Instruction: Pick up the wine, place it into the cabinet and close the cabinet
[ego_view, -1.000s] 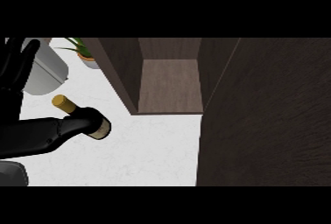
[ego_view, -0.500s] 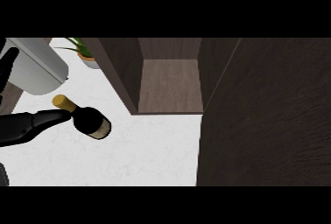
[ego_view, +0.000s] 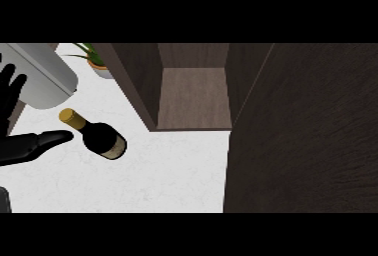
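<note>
Wine bottle (ego_view: 96, 135) is at the left of the view, tilted, gold-capped neck pointing up-left and base angled toward the cabinet (ego_view: 193, 95). The left hand's thumb comes in low from the left edge, its tip right at the bottle's neck. The hand is not gripping the bottle yet; whether it is just touching it, I cannot tell from this angle. The bottle still stands on the table (ego_view: 170, 175).

The left hand (ego_view: 9, 86) rests open at the left edge, fingers up, beside a grey forearm (ego_view: 43, 75).

By my read, this is the reach step: the bottle is out in the open, short of the cabinet and well apart from its shelf. The next move calls for closing the hand around the bottle, before swinging it right and forward into the opening, past the near side wall, then standing it on the brown shelf floor.

The big dark door (ego_view: 303, 140) stands wide open on the right, so closing it comes last.

The table is pale and speckled, with a potted plant (ego_view: 96, 62) at the back, just left of the cabinet.
</note>
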